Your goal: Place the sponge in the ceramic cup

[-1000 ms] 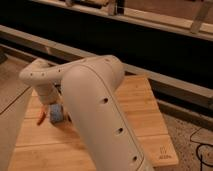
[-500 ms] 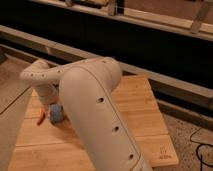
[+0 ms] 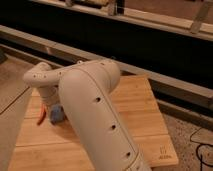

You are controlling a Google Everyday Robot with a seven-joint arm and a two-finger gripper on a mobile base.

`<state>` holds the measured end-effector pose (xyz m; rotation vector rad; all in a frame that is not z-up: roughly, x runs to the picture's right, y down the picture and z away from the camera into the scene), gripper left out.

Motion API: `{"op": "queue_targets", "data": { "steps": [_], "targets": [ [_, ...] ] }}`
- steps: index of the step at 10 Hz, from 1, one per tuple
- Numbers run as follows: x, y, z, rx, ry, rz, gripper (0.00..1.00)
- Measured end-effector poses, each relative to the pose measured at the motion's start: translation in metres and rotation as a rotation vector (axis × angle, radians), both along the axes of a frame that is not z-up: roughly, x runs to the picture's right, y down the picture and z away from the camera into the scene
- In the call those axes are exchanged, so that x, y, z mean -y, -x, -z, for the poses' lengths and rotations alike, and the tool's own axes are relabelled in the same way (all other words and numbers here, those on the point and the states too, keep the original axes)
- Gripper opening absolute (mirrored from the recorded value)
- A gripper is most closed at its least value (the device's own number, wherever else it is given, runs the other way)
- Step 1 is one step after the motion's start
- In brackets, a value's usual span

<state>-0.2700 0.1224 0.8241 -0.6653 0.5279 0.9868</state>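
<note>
- Filling the foreground, the bulky white plastic robot arm (image 3: 95, 115) rises from the lower edge of the camera view, bends at a rounded elbow and turns down toward the table's left side, hiding much of the board beneath it.
- Behind it, the pale wooden plank table (image 3: 135, 105) lies flat, with bare grain showing to the right of the arm and a small printed mark near its front right corner.
- Across the back runs a long dark wall panel (image 3: 150, 45), crossed by pale horizontal rails.
- To the right of the table, a strip of speckled grey floor (image 3: 192, 132) shows.
- At the end of the downturned wrist, the claw (image 3: 51, 106) hangs low over the table's left part, right above the sponge and largely masked by the arm; whether it is released or clenched cannot be told.
- Beneath it, the small blue rectangular sponge (image 3: 56, 114) sits on the table's left side, partly tucked behind the arm.
- Just left of the sponge, a slim red chili pepper (image 3: 42, 116) lies on the wood.
</note>
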Motion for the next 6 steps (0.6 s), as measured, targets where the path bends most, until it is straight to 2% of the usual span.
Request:
{"op": "queue_targets", "data": {
  "steps": [6],
  "targets": [
    [0.0082, 0.0023, -0.0060, 0.008, -0.014, 0.018, 0.65]
  ]
}}
